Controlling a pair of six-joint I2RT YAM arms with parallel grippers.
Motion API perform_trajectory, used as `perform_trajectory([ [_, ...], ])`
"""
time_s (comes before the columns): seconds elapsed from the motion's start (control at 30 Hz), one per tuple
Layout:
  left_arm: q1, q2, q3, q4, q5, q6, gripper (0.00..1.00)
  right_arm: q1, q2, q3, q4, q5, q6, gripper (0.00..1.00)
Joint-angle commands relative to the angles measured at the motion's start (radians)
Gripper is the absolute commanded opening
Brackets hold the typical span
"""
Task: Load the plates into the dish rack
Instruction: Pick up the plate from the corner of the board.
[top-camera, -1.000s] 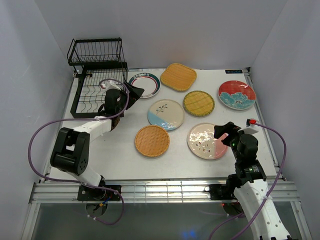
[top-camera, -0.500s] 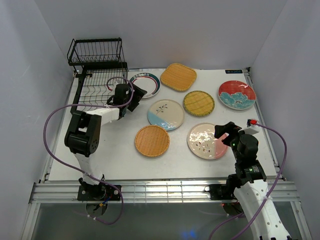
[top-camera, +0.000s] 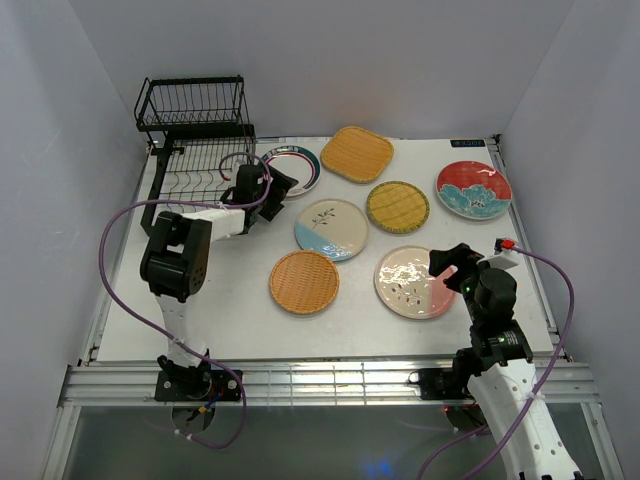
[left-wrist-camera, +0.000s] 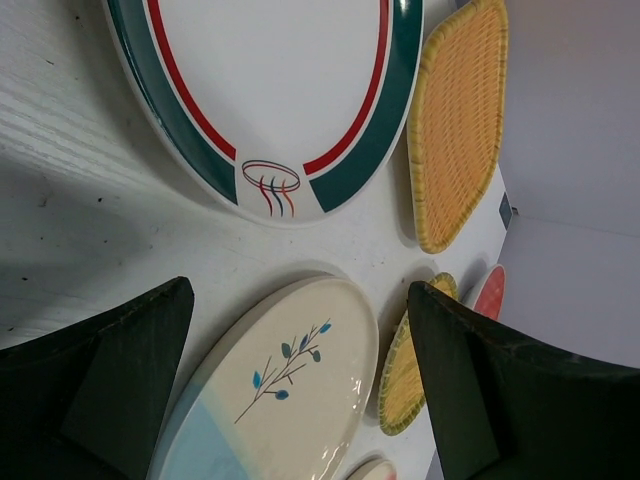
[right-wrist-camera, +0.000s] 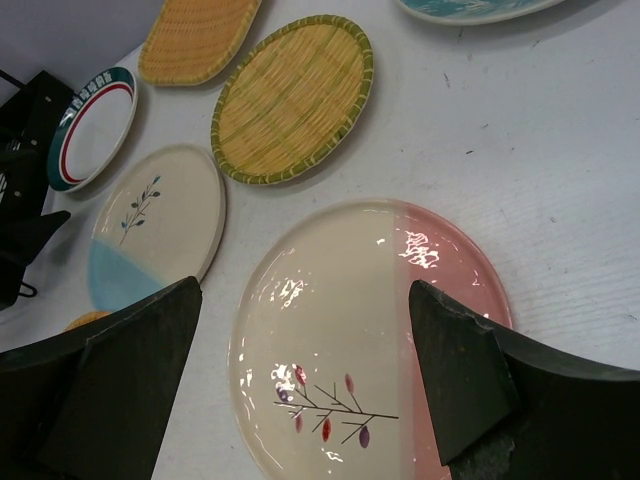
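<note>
Several plates lie flat on the white table. The green-striped plate (top-camera: 297, 170) (left-wrist-camera: 270, 90) lies beside the black wire dish rack (top-camera: 195, 150). My left gripper (top-camera: 275, 185) (left-wrist-camera: 300, 300) hovers open at that plate's near edge, above the gap to the cream-blue plate (top-camera: 332, 229) (left-wrist-camera: 280, 400). My right gripper (top-camera: 450, 262) (right-wrist-camera: 305, 290) hangs open over the cream-pink plate (top-camera: 414, 281) (right-wrist-camera: 370, 340), holding nothing. The woven plates (top-camera: 356, 153) (top-camera: 397, 207) (top-camera: 304, 281) and the red-teal floral plate (top-camera: 473, 189) lie apart from both grippers.
The rack stands at the table's back left corner against the white wall (top-camera: 60, 150), its upper basket (top-camera: 190, 102) raised behind the slotted part. A purple cable (top-camera: 120, 290) loops beside the left arm. White walls close in both sides and the back.
The left arm has come down, bringing its gripper to the green-striped plate. The right arm has not moved.
</note>
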Motion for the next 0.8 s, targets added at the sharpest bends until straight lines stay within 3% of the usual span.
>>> perform_trajectory([
  [0.0,-0.006,0.006,0.038,-0.005,-0.023,-0.025,0.98,0.001,-0.006,0.001,0.04,0.014,0.015,0.9],
  [0.17,-0.006,0.023,0.041,-0.005,-0.095,-0.04,0.97,0.003,-0.006,0.005,0.037,0.012,0.027,0.9],
  [0.43,-0.007,0.029,0.035,-0.007,-0.132,-0.077,0.87,0.001,-0.026,0.009,0.029,0.017,0.039,0.9],
  [0.6,-0.035,-0.013,0.041,-0.016,-0.272,0.033,0.86,0.003,-0.019,0.01,0.028,0.02,0.039,0.9],
  [0.77,-0.048,0.009,0.054,-0.033,-0.312,0.068,0.85,0.003,-0.016,0.009,0.032,0.018,0.039,0.9],
])
